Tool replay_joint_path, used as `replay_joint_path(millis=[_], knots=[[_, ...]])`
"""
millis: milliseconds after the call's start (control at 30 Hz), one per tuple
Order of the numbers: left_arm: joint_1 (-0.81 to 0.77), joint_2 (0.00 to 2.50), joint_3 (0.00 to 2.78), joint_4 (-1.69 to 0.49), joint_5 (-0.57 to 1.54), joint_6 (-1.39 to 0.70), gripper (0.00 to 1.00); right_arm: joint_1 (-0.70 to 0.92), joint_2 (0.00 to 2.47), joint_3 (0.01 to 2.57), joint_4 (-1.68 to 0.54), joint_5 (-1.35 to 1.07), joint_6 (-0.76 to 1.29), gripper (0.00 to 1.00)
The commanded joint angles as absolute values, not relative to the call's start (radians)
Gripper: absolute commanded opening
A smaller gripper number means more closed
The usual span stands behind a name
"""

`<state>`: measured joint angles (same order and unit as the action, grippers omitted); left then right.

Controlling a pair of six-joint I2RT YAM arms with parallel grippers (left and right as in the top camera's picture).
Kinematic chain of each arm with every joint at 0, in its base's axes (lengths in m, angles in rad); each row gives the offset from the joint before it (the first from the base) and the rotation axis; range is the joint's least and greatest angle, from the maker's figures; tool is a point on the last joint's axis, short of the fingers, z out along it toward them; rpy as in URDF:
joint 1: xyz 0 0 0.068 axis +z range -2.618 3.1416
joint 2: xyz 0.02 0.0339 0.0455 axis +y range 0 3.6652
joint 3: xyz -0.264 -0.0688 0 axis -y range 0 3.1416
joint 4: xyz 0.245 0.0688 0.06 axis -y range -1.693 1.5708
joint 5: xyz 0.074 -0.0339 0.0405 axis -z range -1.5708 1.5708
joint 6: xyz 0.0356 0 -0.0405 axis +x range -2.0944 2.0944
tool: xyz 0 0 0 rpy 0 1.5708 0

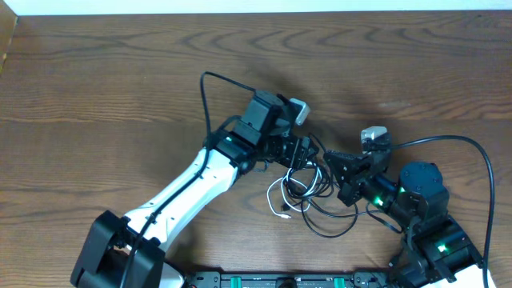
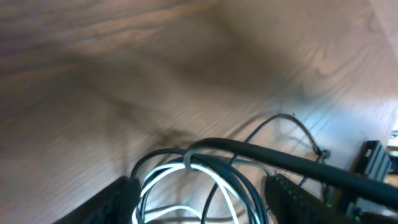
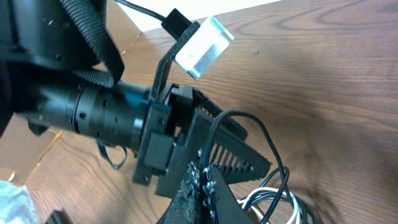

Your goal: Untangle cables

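- Cables, thin black and white cords, lie bunched mid-table between the left gripper's spread jaws.
- Right gripper sits clamped shut alongside; pulling against it could cinch loops tighter on the brown wooden table.

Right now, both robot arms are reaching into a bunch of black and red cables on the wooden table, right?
No red one: the cables are black and white, as the overhead view shows. The rest is right.
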<state>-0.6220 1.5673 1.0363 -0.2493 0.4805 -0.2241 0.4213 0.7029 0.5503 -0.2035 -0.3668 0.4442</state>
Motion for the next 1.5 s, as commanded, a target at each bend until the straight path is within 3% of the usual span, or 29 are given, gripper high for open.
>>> replay_joint_path(millis=[0, 400, 667, 833, 900, 933, 1167, 1200, 1267, 1467], knots=[[-0.642, 1.572, 1.004, -0.216, 0.345, -0.272, 0.64, 0.394, 0.699, 0.561, -0.191, -0.437, 0.479, 0.01], [-0.654, 1.573, 0.863, 0.078, 0.352, -0.381, 0.56, 0.351, 0.698, 0.561, -0.164, -0.555, 0.527, 0.01], [-0.690, 1.575, 0.861, 0.126, 0.353, -0.406, 0.35, 0.351, 0.698, 0.561, -0.148, -0.564, 0.539, 0.01], [-0.691, 1.575, 0.859, 0.117, 0.340, -0.405, 0.27, 0.351, 0.699, 0.561, -0.149, -0.565, 0.540, 0.01], [-0.691, 1.575, 0.858, 0.118, 0.338, -0.406, 0.19, 0.351, 0.699, 0.561, -0.149, -0.565, 0.539, 0.01], [-0.691, 1.575, 0.859, 0.118, 0.338, -0.406, 0.09, 0.351, 0.699, 0.561, -0.149, -0.565, 0.540, 0.01], [-0.687, 1.572, 0.860, 0.118, 0.319, -0.406, 0.08, 0.351, 0.699, 0.561, -0.175, -0.533, 0.533, 0.02], [-0.683, 1.567, 0.860, 0.118, 0.320, -0.406, 0.08, 0.351, 0.700, 0.561, -0.192, -0.510, 0.524, 0.05], [-0.674, 1.550, 0.860, 0.115, 0.320, -0.406, 0.08, 0.351, 0.703, 0.561, -0.238, -0.440, 0.515, 0.22], [-0.637, 1.425, 0.860, 0.110, 0.328, -0.406, 0.08, 0.351, 0.739, 0.561, -0.391, -0.217, 0.554, 0.79]])
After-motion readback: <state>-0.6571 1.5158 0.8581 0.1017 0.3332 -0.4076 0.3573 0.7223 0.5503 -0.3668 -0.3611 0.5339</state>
